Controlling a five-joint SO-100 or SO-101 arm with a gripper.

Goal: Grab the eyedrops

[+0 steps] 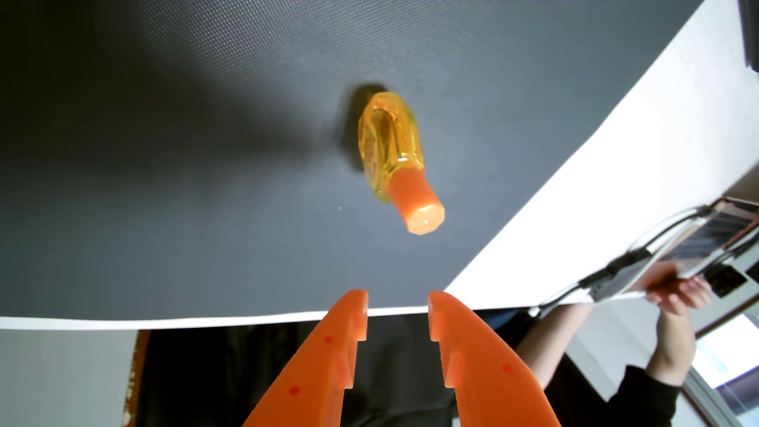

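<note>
Wrist view. Dark grey textured mat [164, 164] covers most of a white table [640, 156]; a broad soft shadow lies across the mat's upper left. Light is bright and even on the table's bare white strip right of the mat. Beyond the mat's lower edge: a pale grey surface [61, 377] and a brown strip [133, 377]. A bright window [723, 349] lies right of the mat.

Small eyedrops bottle [388, 148] of clear amber-yellow plastic with faceted sides, closed by an opaque orange cap [417, 205]. Seen in the wrist view just right of frame centre, in the upper half. Resting on a dark grey mat [164, 184], cap end pointing toward the lower right of the frame, dark shadow behind the body.
</note>
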